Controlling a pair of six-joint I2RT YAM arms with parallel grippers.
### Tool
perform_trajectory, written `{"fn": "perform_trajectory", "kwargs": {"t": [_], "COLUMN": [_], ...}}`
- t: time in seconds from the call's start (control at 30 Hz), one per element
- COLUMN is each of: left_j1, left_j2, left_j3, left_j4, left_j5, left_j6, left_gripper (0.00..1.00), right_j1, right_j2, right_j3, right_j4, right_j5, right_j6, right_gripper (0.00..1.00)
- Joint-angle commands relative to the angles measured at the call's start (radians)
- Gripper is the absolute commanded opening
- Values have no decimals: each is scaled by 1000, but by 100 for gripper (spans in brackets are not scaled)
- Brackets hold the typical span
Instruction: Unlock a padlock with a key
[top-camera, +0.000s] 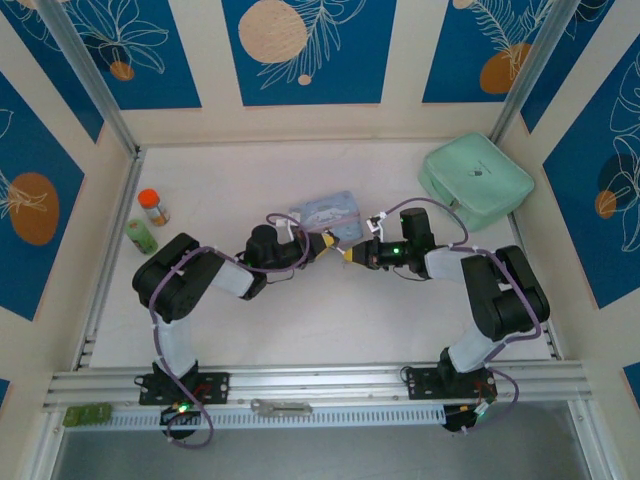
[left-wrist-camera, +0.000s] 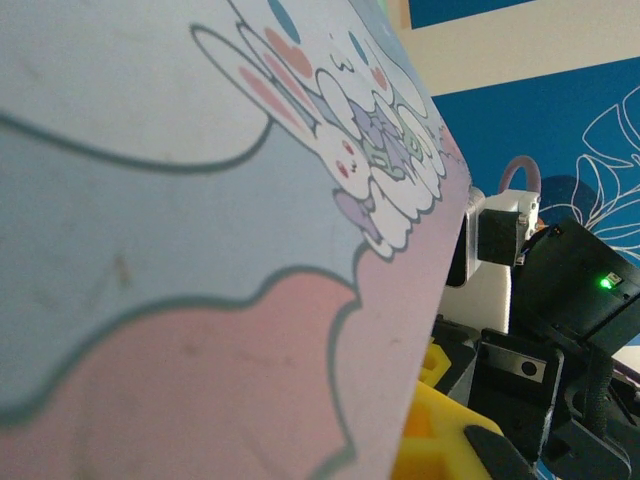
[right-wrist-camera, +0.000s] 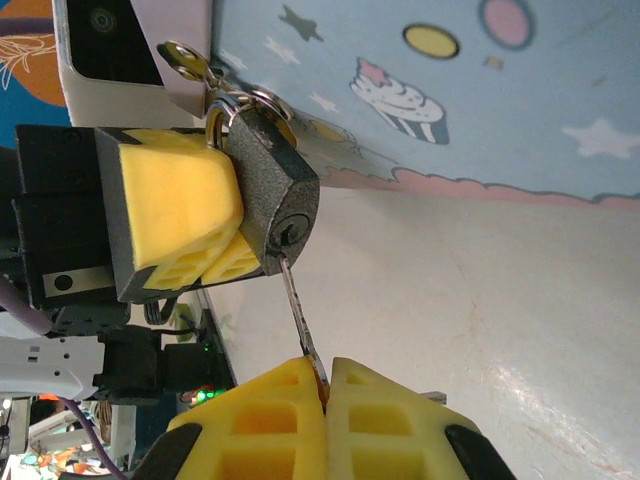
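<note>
As R hand (right-wrist-camera: 326, 378) is clamped on the key (right-wrist-camera: 298, 310) shank | key tip sits just outside padlock (right-wrist-camera: 280, 200) keyway, straight ahead of that hand | L hand (top-camera: 322, 246) clamped on padlock body, facing R | key axis runs along R hand; I reckon wrist roll next.

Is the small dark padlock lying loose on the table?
No, the small dark textured padlock with a metal shackle is clamped in the left claw's yellow foam pads.
</note>
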Motion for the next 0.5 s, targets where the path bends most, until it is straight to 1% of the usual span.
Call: {"fn": "perform_trajectory", "kwargs": {"t": [0.0,0.2,0.33,0.47], "left_j1": [3,4,6,6], "left_j2": [-23,-29,-44,-41], "left_j3": [5,-14,-33,-17], "left_j4": [86,74,63,47], "left_j5": [44,83,64,55], "left_j6": [4,10,23,36], "left_gripper": [0,0,0,0], "right_j1": [10,-8,-17,-25], "right_j2": [11,-4,-35,-60], "right_j3": [29,37,31,15], "right_j4": [24,20,-26,-45], "right_j5": [2,0,3,-1], "right_j6": [10,11,-16,-25], "right_gripper": [0,0,0,0]}}
